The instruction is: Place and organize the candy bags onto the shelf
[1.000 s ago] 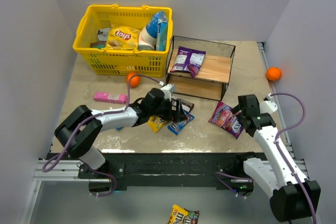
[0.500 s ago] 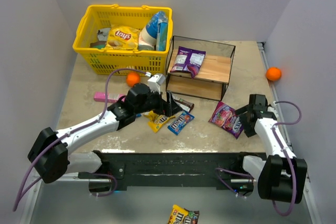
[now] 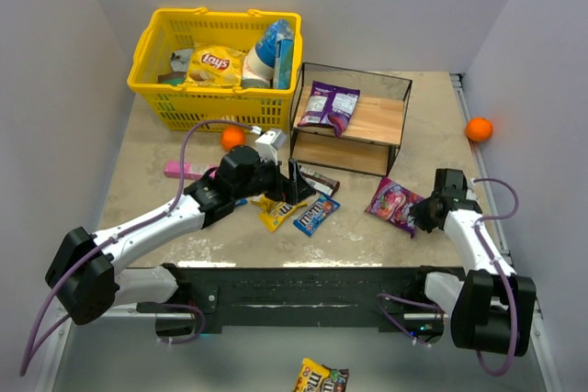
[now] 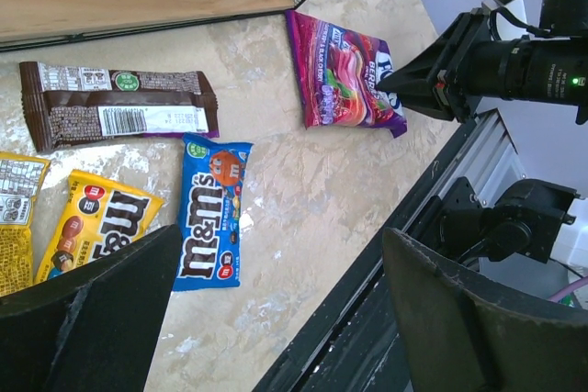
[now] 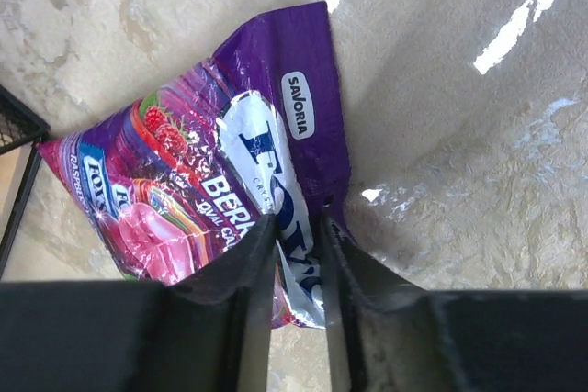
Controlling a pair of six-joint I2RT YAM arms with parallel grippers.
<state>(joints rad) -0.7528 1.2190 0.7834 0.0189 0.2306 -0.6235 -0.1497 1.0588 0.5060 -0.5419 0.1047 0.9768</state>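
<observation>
I am counting two purple bags, the far purple bag (image 3: 329, 106) and the near purple bag (image 3: 395, 204); two oranges, the left orange (image 3: 233, 139) and the right orange (image 3: 478, 128); one blue packet (image 3: 315, 215); one brown packet (image 3: 320, 181); one pink pack (image 3: 184, 170).

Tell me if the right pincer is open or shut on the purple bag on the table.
Shut on it: fingers of the right pincer stand close together, squeezing the purple bag at its edge.

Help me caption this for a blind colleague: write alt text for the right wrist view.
The right tool pinches, between its two dark fingers, the near edge of a glossy purple berry candy bag lying flat on a mottled beige table. Glare streaks the table at upper right.
</observation>
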